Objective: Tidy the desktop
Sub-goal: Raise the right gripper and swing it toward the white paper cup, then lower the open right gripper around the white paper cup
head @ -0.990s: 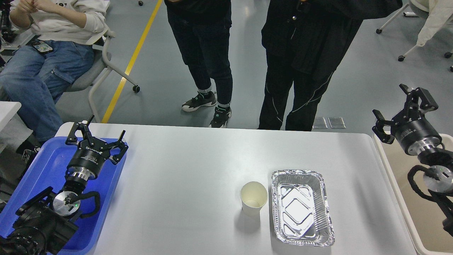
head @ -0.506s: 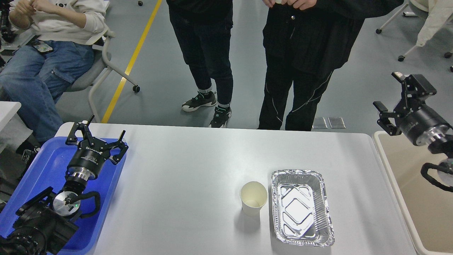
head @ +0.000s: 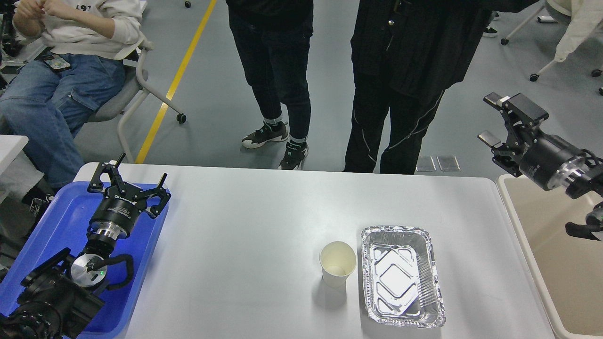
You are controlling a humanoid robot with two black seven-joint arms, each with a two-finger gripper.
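The light grey-white desktop (head: 245,226) fills the middle of the head view. On it stand an empty white paper cup (head: 337,263) and, just to its right, an empty foil tray (head: 402,276). My left gripper (head: 128,178) is open and empty above the far end of the blue tray (head: 56,226). My right gripper (head: 491,120) is open and empty, raised beyond the desktop's far right corner, well above and right of the foil tray.
A beige bin (head: 556,263) stands along the desktop's right edge, under my right arm. Two people in black (head: 391,75) stand close behind the far edge. A seated person (head: 61,61) is at the far left.
My right gripper has risen and swung left, from over the bin's far corner toward the desktop's far right corner. The left arm, cup and foil tray have not moved.
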